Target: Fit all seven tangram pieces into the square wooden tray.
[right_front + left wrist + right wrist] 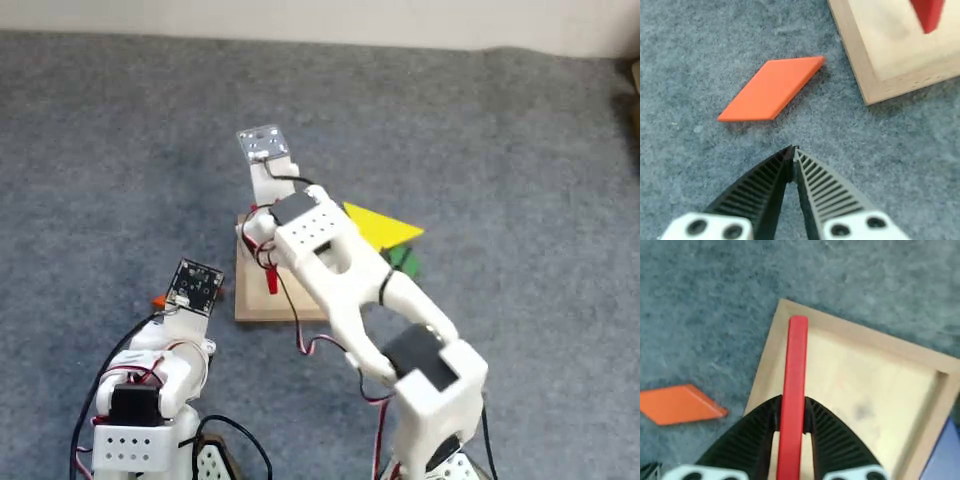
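The red piece [797, 347] is held on edge, clamped in the right claw [792, 404], its long axis running straight ahead of the claw. It is poised over the tray [761, 377], just inside one wall. The left claw [792, 150] is closed on nothing, with the orange piece [771, 89] just ahead of it.

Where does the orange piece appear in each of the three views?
High view: the orange piece is a sliver by the left arm's wrist camera, near the wooden tray.
Left wrist view: the piece lies flat on carpet between the left tool and the tray's corner.
Right wrist view: the piece lies on carpet beside the tray's rim.
Shared landmark: the tray under the red piece.
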`<state>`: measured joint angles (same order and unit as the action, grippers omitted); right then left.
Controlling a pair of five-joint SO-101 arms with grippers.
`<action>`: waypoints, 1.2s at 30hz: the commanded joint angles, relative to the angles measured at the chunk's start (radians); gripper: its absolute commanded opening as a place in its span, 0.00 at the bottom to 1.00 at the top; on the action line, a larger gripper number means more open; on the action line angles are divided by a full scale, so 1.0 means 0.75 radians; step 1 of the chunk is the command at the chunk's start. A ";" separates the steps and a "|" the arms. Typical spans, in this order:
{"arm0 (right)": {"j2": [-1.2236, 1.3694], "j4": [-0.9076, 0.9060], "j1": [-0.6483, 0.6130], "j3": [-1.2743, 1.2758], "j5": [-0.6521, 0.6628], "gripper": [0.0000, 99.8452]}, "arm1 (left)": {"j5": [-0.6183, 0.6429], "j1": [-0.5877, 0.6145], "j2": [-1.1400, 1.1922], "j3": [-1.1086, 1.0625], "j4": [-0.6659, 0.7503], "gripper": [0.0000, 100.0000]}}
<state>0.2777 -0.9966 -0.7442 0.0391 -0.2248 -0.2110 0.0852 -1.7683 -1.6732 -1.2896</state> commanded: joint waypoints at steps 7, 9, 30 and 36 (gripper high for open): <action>0.079 0.011 -0.015 -0.142 -0.014 0.13 | 0.010 -0.019 -0.064 -0.032 -0.004 0.03; 0.079 0.009 -0.013 -0.142 -0.010 0.18 | 0.010 -0.019 -0.064 -0.032 -0.004 0.03; -0.013 -0.249 0.146 -0.232 0.258 0.16 | 0.010 -0.019 -0.064 -0.032 -0.004 0.03; -0.011 -0.271 0.269 -0.226 0.528 0.01 | 0.010 -0.019 -0.064 -0.032 -0.004 0.03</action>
<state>0.3590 -1.1792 -0.5984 -0.0836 0.0852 -0.2110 0.0852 -1.7683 -1.6732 -1.2896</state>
